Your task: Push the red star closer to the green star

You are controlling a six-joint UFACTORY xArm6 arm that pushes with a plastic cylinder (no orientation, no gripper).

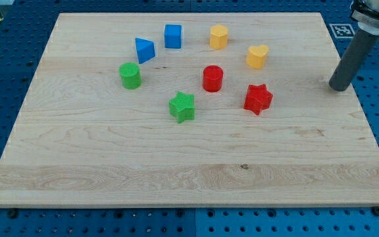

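The green star (182, 106) sits left of centre on the tabletop (110, 171). Well apart on its right lies the red star (258, 99), a light, rigid block likely to slide easily yet spin if struck off-centre. My tip (338, 88) stands farther right; there are no fingers, so push its right side.

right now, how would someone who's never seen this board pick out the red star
Start at the light wooden board and go to its right half, where my tip rests near the edge. The red star-shaped block lies left of my tip. Unlike the red cylinder block up-left of it, it has points.
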